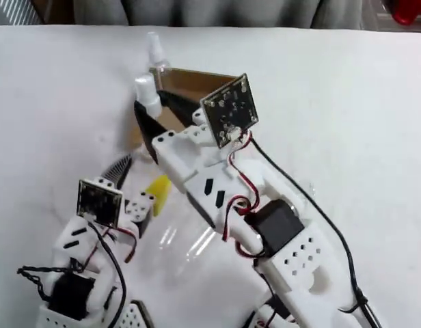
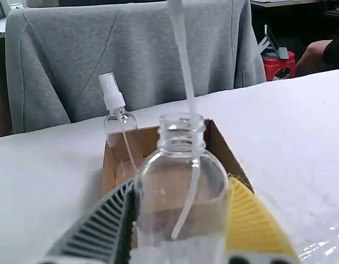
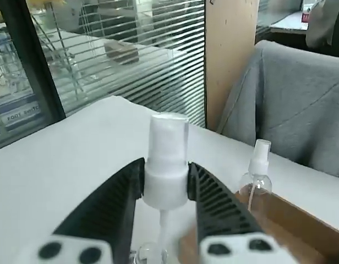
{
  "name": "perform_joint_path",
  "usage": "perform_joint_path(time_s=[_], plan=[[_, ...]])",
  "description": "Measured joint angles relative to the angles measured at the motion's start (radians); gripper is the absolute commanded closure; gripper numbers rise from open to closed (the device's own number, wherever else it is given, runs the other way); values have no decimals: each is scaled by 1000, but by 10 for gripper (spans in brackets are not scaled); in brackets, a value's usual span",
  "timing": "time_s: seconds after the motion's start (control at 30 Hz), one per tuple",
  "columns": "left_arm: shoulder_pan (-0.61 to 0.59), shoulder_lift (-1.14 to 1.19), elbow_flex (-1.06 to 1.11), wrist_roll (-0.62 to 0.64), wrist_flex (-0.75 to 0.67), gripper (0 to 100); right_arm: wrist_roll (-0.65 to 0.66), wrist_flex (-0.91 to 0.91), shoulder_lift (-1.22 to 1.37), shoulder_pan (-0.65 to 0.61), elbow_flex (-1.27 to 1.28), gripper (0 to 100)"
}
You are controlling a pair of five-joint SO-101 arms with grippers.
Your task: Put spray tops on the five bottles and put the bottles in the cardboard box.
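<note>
My left gripper (image 2: 181, 187) is shut on a clear bottle (image 2: 180, 203), its grey and yellow fingers on either side; the bottle's neck (image 2: 181, 129) is uncapped. Above it my right gripper (image 3: 165, 168), with black fingers, is shut on a white spray top (image 3: 166, 165). The top's dip tube (image 2: 183, 66) hangs down through the neck into the bottle. In the high view the right gripper (image 1: 150, 102) holds the spray top (image 1: 147, 92) beside the cardboard box (image 1: 197, 82), with the left gripper (image 1: 139, 176) lower down. A capped bottle (image 2: 117, 113) stands at the box's far corner.
The open cardboard box (image 2: 222, 146) lies just behind the held bottle on the white table (image 1: 347, 102). A chair draped in grey cloth (image 2: 131, 49) stands beyond the table's far edge. A red object (image 2: 278, 65) sits off the table at the back.
</note>
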Motion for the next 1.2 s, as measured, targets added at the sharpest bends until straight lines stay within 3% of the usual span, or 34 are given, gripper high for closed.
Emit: perform_joint_path(time_s=[0.57, 0.8, 1.2], plan=[[3, 0, 0, 0, 0, 980, -77, 160, 0, -43, 5, 976], [5, 0, 0, 0, 0, 980, -77, 201, 0, -69, 5, 833], [2, 0, 0, 0, 0, 980, -77, 351, -2, -74, -192, 840]])
